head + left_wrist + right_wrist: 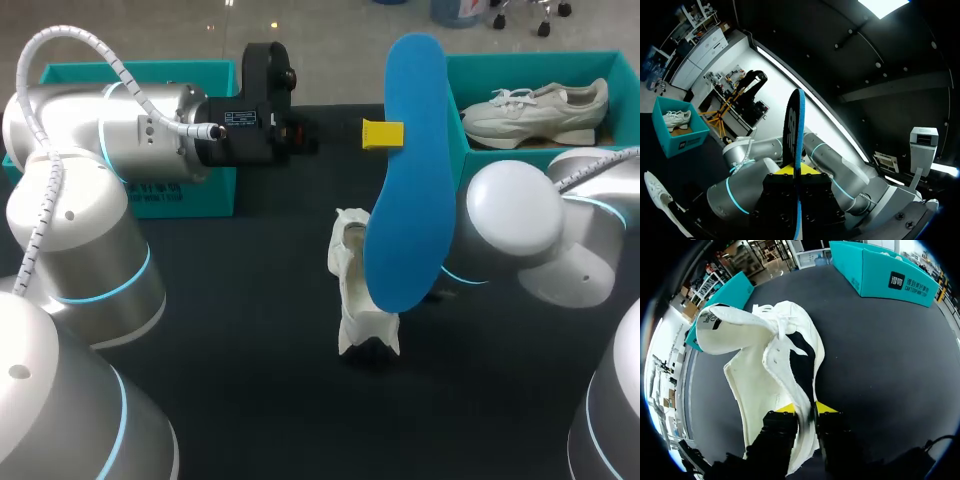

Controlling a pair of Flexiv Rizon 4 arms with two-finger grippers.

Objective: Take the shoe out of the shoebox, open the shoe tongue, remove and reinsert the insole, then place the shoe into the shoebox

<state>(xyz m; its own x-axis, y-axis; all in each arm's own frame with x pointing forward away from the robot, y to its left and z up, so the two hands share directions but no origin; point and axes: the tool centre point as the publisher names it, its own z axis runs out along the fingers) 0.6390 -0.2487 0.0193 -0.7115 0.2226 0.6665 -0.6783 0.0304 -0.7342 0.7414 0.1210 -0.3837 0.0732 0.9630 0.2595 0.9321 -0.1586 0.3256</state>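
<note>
Left gripper [383, 133] around blue insole [405, 170]; second shoe [535, 110] inside teal shoebox [520, 57].

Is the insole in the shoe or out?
Out: the left gripper holds the blue insole aloft, clear of the white shoe.

The blue insole [405, 180] is hanging upright over the table's [250, 300] middle, with the white shoe [352, 290] lying sole down below it (together they are walling off the centre). The right arm [515, 230] is crowding the right side before the right shoebox [458, 130], where a second shoe [535, 108] is lying. Bare surface is showing between the left shoebox [190, 190] and the white shoe, and along the near edge.
</note>
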